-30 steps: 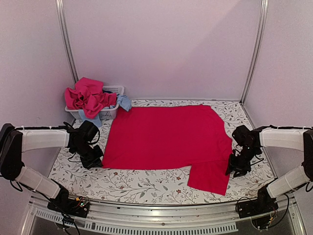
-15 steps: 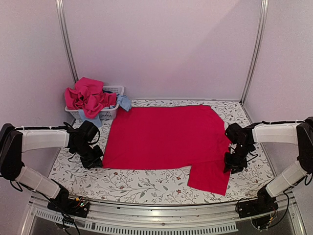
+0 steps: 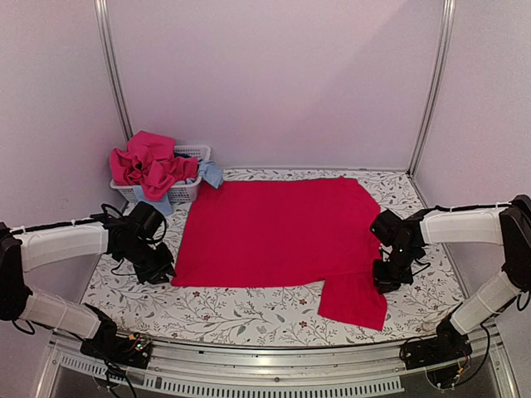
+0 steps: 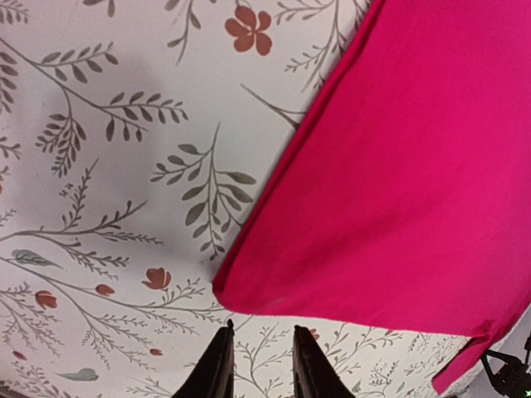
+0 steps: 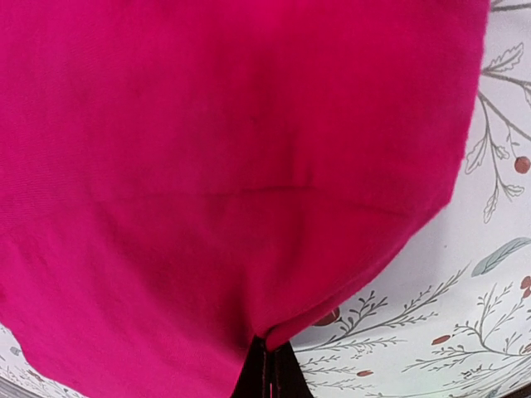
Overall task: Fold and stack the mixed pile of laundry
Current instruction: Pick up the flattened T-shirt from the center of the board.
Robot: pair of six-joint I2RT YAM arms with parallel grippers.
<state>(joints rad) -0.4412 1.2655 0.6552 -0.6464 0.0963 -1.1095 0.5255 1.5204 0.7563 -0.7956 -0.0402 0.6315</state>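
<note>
Red garment (image 3: 282,232) lies flat on the table (image 3: 249,311), long axis running left to right between the arms. Right gripper (image 3: 386,278) is on its right edge, fingers pressed together, pinching the hem. Left gripper (image 4: 260,344), slightly spread and empty, hovers just short of the near-left corner and is the nearer arm there. Rest of pile (image 3: 149,166) sits heaped in the basket (image 3: 192,152), far left.

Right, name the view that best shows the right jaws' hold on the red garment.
Right wrist: the jaws meet on an edge of the red garment. Top external shows them at its right side, pinch hidden. Left wrist shows mainly the opposite corner.
</note>
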